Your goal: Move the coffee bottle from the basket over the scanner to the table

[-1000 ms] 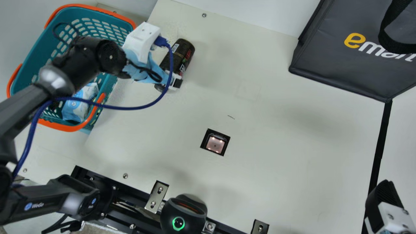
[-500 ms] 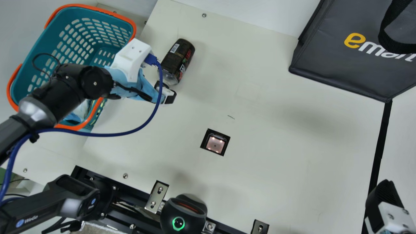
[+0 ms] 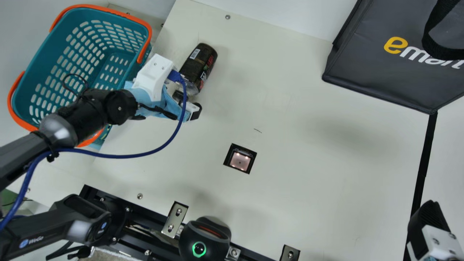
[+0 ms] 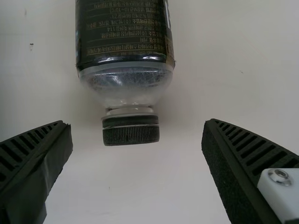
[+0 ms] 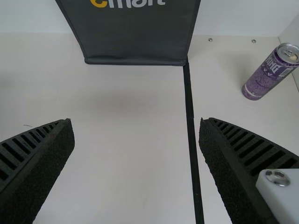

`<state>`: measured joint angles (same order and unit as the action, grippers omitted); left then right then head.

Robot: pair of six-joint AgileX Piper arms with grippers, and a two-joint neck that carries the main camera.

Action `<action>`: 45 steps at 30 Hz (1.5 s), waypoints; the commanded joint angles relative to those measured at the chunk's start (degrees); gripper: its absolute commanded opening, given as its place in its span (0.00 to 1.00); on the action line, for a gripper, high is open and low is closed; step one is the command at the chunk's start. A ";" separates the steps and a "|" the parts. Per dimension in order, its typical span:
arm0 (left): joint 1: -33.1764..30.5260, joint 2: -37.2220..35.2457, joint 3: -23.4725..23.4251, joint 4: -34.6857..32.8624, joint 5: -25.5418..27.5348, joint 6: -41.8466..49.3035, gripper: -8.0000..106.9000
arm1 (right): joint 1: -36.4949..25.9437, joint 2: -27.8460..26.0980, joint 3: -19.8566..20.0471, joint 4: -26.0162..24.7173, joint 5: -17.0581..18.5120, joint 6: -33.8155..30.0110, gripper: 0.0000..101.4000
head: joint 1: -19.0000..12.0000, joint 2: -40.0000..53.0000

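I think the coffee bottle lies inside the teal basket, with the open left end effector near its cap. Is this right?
Not inside: the main view shows the coffee bottle lying on the table, beside the teal basket. The open left end effector is near the bottle's cap.

Left arm [image 3: 65,132] extends from left edge; left gripper [image 3: 188,103] above and left of frame centre, fingers [image 4: 233,168] parted. Right gripper [image 3: 433,232] at lower right corner, also open.

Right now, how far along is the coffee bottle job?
Not done yet: the bottle lies on the table, outside the basket.
In hand: nothing; the left gripper is open by the cap.
Probably left: carrying it over the scanner, as it lies on the basket's side.
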<state>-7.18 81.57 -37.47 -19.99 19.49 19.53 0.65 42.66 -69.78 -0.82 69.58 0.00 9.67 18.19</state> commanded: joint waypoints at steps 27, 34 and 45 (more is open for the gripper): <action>2.21 -2.64 -1.80 0.38 3.67 -2.81 0.00 | 0.00 0.00 0.00 0.00 0.06 0.00 0.94 | -1.75 0.23; 2.55 -5.74 -3.99 1.84 7.98 -5.27 0.00 | 0.00 0.00 0.00 0.00 0.06 0.00 0.94 | -1.75 0.23; 2.29 -8.95 -7.75 4.79 13.14 -9.47 0.00 | 0.00 0.00 0.00 0.00 0.06 0.00 0.94 | -1.75 0.23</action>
<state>-4.77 72.78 -44.82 -15.46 32.22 10.46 0.65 42.66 -69.78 -0.82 69.64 0.00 9.58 18.19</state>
